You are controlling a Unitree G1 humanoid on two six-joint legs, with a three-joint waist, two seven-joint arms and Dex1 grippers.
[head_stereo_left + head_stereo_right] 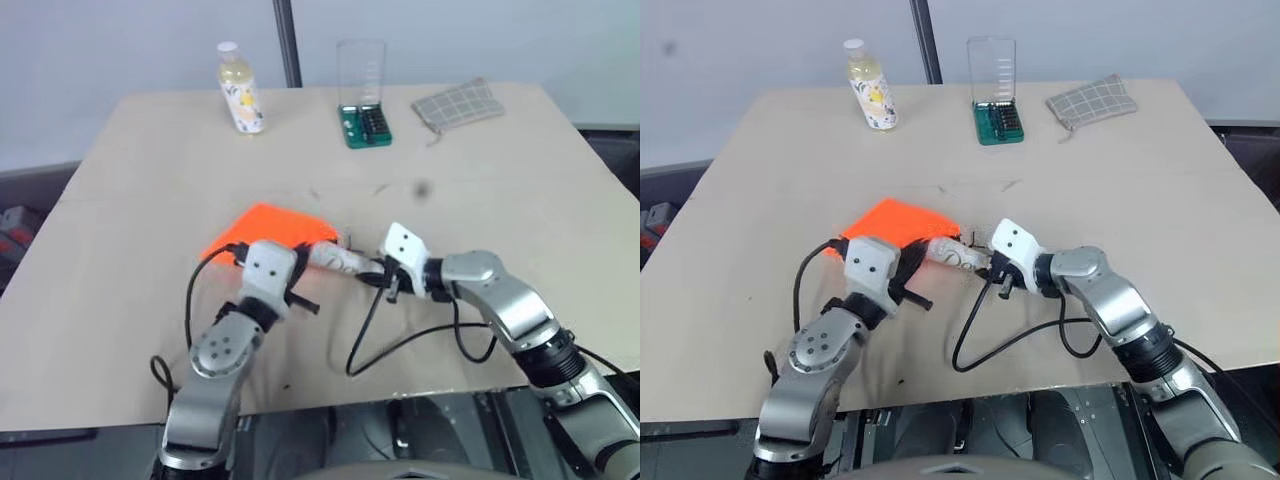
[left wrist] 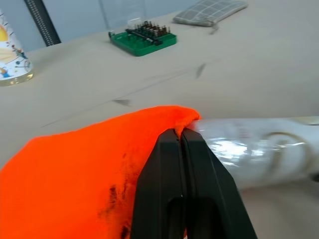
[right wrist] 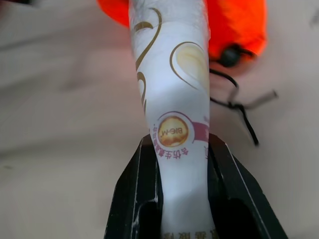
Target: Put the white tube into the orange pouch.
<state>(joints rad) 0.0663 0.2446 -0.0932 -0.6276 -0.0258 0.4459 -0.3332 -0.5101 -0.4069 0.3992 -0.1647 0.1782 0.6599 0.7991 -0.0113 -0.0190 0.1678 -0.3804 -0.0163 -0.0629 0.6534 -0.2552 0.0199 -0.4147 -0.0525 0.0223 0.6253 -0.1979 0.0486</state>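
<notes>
Left hand [image 2: 182, 142] has its fingers pressed together, pinching the edge of the orange pouch [image 1: 268, 228] right at its mouth. Pouch lies on the desk [image 1: 130, 250] near the front middle, its gripped edge lifted a bit off the surface.

Right hand [image 3: 174, 149] is clamped on the white tube [image 3: 169, 84], one black finger on each side of the tube body, gold and tan print visible above the grip. Tube points from the right hand toward the pouch, roughly level with the desk, between the two hands. In the left wrist view the tube [image 2: 249, 149] has its far end touching the pouch edge just beside the left fingers; cannot tell whether the tip is inside the mouth or only against it. In the right wrist view the tube's far end overlaps the orange fabric, and a small dark pull [image 3: 230, 55] with a thin cord sits at the pouch corner just beside the tube.

Back of desk: bottle [image 1: 240, 90] of yellow liquid with white cap on the left, green bit case [image 1: 364, 122] with clear lid standing open in the middle, grey checked cloth pouch [image 1: 458, 103] on the right. All well apart from the hands. Black cables [image 1: 400, 345] loop on the desk near the front edge.
</notes>
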